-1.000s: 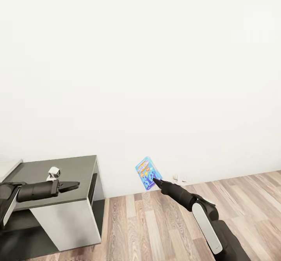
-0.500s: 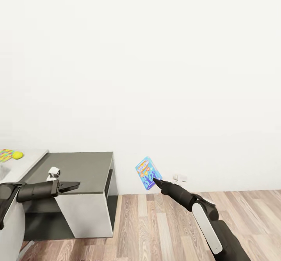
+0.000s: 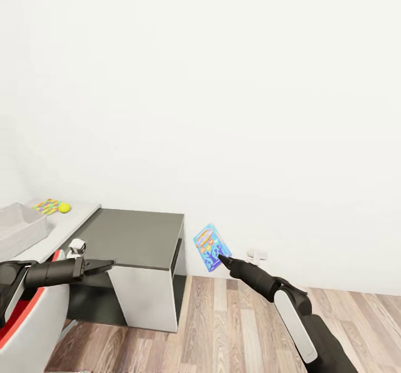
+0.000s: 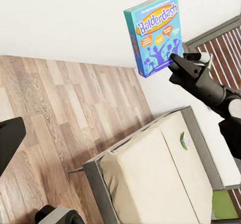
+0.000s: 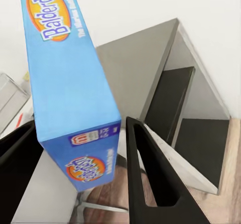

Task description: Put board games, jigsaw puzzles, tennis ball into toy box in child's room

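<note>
My right gripper (image 3: 221,257) is shut on a blue board game (image 3: 211,247) reading "Balderdash", held upright in the air in front of the white wall. The right wrist view has the game (image 5: 70,98) between the two dark fingers (image 5: 150,184). My left gripper (image 3: 107,263) hangs open and holds nothing, over the dark cabinet's near edge. At the far left the light grey toy box (image 3: 19,229) stands on the pale table (image 3: 75,223). A jigsaw puzzle (image 3: 47,206) and the tennis ball (image 3: 64,208) lie behind it. The left wrist view has the held game (image 4: 155,33) and the cream bed (image 4: 160,179).
A low dark-grey-topped cabinet (image 3: 139,238) stands against the wall between the table and my right arm. A red chair (image 3: 14,320) is at the lower left. Wood-plank floor (image 3: 234,328) stretches to the right. A small green flat thing (image 4: 185,141) lies on the bed.
The whole view has swung left: the cabinet slid right, and the table with toy box, puzzle and ball, plus the red chair, came into view. Both arms keep their pose, game still held.
</note>
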Available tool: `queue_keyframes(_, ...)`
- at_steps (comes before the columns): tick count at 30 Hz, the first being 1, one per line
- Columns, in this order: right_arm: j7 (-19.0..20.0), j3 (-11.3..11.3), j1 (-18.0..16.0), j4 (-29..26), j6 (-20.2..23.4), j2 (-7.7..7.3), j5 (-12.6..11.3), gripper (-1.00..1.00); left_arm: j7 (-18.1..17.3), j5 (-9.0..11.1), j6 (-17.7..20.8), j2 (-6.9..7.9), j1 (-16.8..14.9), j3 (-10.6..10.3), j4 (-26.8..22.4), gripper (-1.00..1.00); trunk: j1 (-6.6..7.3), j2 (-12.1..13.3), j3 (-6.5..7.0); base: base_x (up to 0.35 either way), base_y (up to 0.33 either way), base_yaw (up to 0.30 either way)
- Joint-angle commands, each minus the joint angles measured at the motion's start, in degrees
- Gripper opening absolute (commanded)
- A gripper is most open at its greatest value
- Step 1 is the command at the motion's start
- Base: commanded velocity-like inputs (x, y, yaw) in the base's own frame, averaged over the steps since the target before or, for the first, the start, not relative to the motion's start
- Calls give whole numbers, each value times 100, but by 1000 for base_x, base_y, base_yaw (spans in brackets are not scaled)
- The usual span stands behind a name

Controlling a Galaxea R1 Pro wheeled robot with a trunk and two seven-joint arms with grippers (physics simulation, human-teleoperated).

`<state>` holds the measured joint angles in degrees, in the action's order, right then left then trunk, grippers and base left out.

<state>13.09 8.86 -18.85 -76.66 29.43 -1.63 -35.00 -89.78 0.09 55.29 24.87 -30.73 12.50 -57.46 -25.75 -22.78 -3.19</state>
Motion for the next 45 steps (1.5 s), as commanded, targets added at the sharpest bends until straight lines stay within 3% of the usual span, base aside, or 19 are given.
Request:
queue_keyframes(1,0,2,-5,-7,25,-4,-37,-100,-22,-3,61,1,-5,-2,1,100,-4,-14,-16,0,0,290)
queue_keyframes(12,21,-3,-5,-7,-2,-4,-35,-100,-22,-9,61,1,-6,-2,3,100,-4,-14,-26,0,0,102)
queue_keyframes(15,92,80,-37,24,-96,95,9,-100,64,-24,52,-87,-19,-4,25,100,-4,-14,-26,0,0,0)
queue_keyframes(24,121,27,-222,-275,79,86,13,-100,58,-21,52,-200,-29,-17,25,100,-4,-14,-26,0,0,0)
queue_keyframes(45,75,54,-233,-594,176,136,33,-100,42,-18,52,-219,-29,-14,25,100,-4,-14,38,0,0,59)
